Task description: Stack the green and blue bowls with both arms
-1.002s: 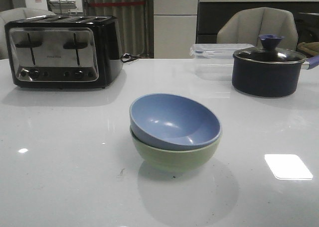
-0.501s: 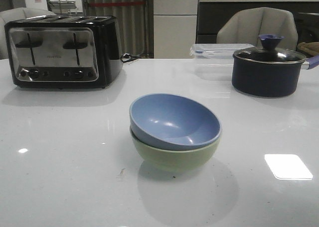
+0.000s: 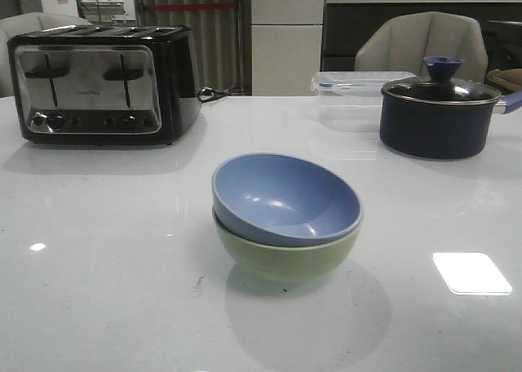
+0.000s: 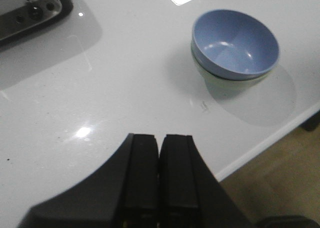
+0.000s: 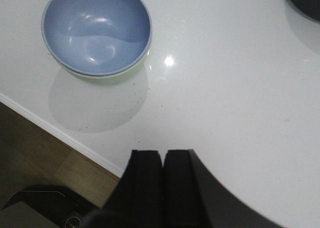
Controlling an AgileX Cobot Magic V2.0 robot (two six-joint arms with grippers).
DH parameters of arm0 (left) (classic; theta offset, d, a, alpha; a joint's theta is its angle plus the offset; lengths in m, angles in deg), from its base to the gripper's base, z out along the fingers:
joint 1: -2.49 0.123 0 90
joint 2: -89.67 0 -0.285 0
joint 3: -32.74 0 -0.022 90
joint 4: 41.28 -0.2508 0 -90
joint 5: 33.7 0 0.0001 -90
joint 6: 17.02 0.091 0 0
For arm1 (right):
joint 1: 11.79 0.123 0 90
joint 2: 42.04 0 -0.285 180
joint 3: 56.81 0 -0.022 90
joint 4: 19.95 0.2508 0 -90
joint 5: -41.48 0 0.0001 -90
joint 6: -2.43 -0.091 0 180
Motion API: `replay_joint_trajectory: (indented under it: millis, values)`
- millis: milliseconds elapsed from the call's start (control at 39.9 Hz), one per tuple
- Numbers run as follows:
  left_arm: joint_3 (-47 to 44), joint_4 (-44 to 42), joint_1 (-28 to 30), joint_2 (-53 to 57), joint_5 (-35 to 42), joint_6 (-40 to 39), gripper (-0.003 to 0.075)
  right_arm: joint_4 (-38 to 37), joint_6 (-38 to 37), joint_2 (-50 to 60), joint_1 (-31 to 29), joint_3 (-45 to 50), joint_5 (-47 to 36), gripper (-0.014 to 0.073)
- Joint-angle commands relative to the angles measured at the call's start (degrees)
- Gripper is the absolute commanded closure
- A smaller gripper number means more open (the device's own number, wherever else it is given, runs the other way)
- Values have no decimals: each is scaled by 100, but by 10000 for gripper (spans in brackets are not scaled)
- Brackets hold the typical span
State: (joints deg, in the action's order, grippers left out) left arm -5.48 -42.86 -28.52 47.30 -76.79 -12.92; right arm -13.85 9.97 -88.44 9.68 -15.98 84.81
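Bowls stacked — blue bowl [image 3: 287,197] nested in green bowl [image 3: 285,254], slightly tilted.
Left gripper [image 4: 159,147] & right gripper [image 5: 163,161] both closed, empty, clear of stack — best kept clear so it isn't nudged.

Front camera faces low across the table [image 3: 98,225]; both wrist cameras look down, sharing the stacked bowls [image 3: 287,217]
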Motion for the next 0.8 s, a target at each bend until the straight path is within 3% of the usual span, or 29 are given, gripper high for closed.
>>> replay_joint_trajectory:
  millis: [0,351,551,776]
  values:
    - [-178,9,394,363,942,-70,627,-14,22,24,-39,-159,-319,538]
    - [-2544,208,1948,2423,3652,-70,627,-14,22,24,-39,-159,-319,538]
    - [-3469,564,2552,3218,4192,-70,627,-14,22,24,-39,-159,-319,538]
    - [-3957,622,2766,3615,4736,-70,627,-14,22,24,-39,-159,-326,538]
